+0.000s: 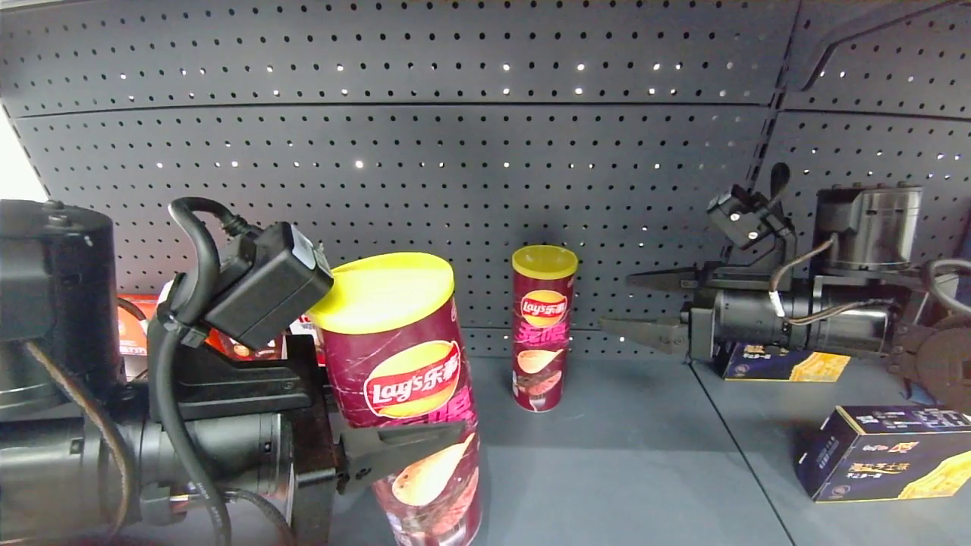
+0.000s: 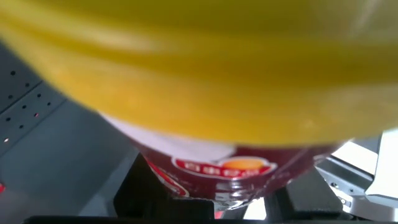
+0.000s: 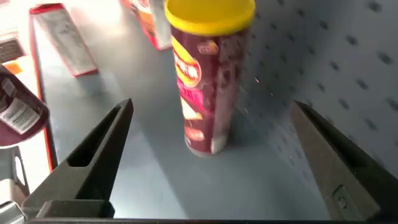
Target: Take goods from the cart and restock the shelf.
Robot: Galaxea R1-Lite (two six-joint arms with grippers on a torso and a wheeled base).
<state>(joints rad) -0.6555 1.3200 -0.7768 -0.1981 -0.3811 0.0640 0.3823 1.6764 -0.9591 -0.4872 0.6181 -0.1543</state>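
Your left fingers (image 1: 402,444) are clamped on a can (image 1: 394,364), one finger across its front. The can is nearly upright, nearer you and left of the second can (image 1: 543,326), which stands on the shelf (image 1: 622,470) against the pegboard (image 1: 455,152). Your right fingers (image 1: 645,331) are spread wide and empty, tips aimed at the second can from its right, not touching it. Two boxes (image 1: 887,455) lie farther right

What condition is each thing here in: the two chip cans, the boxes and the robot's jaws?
held can: lid on, roughly upright, clamped.
far can: lid on, standing upright, untouched.
left gripper: jaws shut on held can.
right gripper: jaws open, empty, apart from far can.
near box: closed, lying flat.
far box: lying flat, partly hidden.
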